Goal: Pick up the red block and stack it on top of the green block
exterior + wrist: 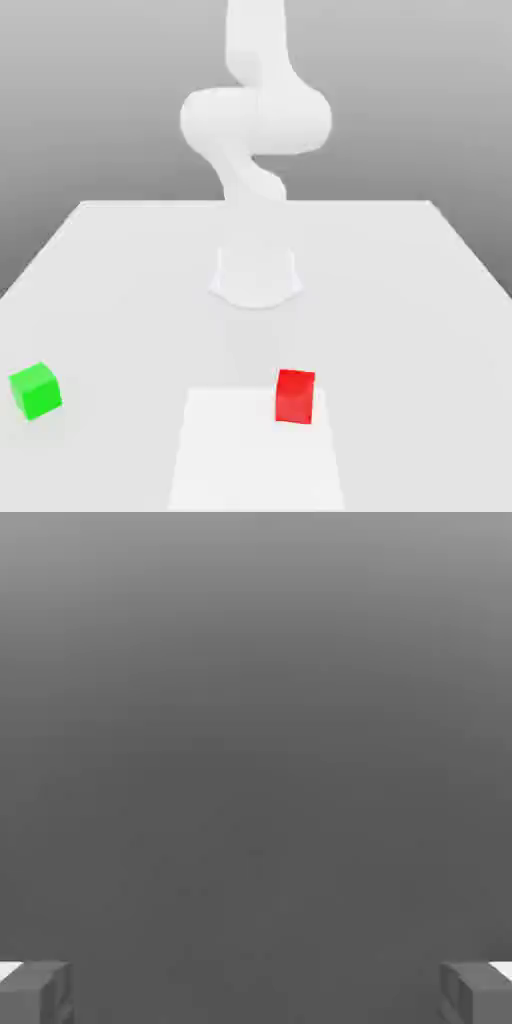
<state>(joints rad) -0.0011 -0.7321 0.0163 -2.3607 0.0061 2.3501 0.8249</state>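
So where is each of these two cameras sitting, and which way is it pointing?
Exterior view: off the arm, above the near end of the white table, facing the arm's base; red block and green block lie in front.
Hand view: on the hand, facing plain grey backdrop, with the gripper between two wide-apart fingertips.
Shared: the grey backdrop and parts of the same arm; neither block appears in both.

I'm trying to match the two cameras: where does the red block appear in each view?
Exterior view: the red block sits near the front of the table, far to the exterior view's right of the green block.
Hand view: the claw, fingers wide apart, faces a plain grey backdrop.
Shared landmark: that grey backdrop, it seems, which also lies behind the table.
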